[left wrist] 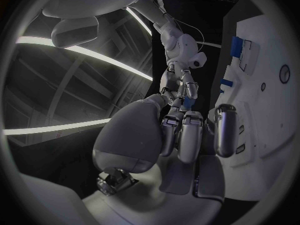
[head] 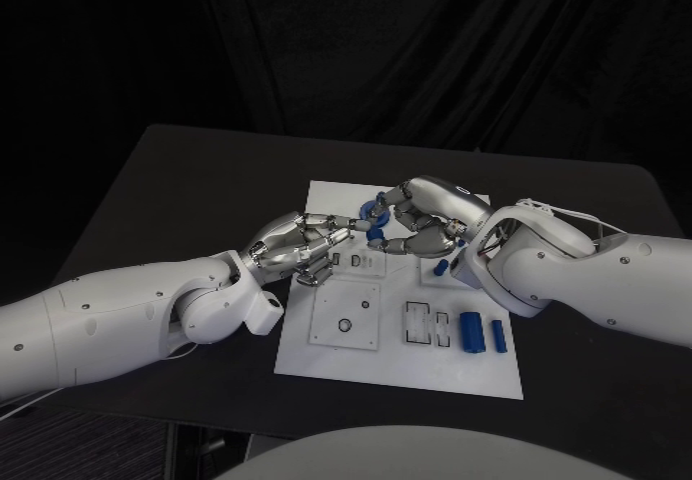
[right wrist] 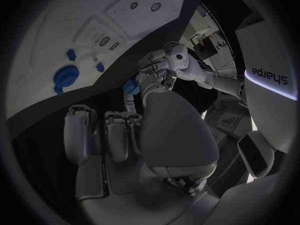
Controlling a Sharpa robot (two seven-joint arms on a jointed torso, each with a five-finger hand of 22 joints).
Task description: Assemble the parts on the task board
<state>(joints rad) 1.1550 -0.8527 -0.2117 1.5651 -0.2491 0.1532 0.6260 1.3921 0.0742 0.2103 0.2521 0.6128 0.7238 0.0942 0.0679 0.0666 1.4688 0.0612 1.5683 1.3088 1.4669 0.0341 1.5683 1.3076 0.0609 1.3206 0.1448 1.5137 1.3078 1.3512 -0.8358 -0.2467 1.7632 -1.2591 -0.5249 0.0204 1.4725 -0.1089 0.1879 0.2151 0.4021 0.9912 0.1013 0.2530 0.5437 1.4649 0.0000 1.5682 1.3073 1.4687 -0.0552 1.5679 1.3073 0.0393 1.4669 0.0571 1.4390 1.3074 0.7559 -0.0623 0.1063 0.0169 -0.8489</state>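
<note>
1. You had the small blue plastic part [head: 374,234] held between both hands, above the far half of the flat white task board [head: 361,360]. It looked light, rigid and smooth, so likely slippery; a pinch across its sides seemed the safest hold.
2. Your right silver hand [head: 418,215] was curled in, fingertips pinching the part from above.
3. Your left silver hand [head: 299,246] met it there; whether its fingers gripped the part or only touched it, I could not tell.
4. Two blue rectangular bars [head: 482,333] lay at the board's near right.
</note>
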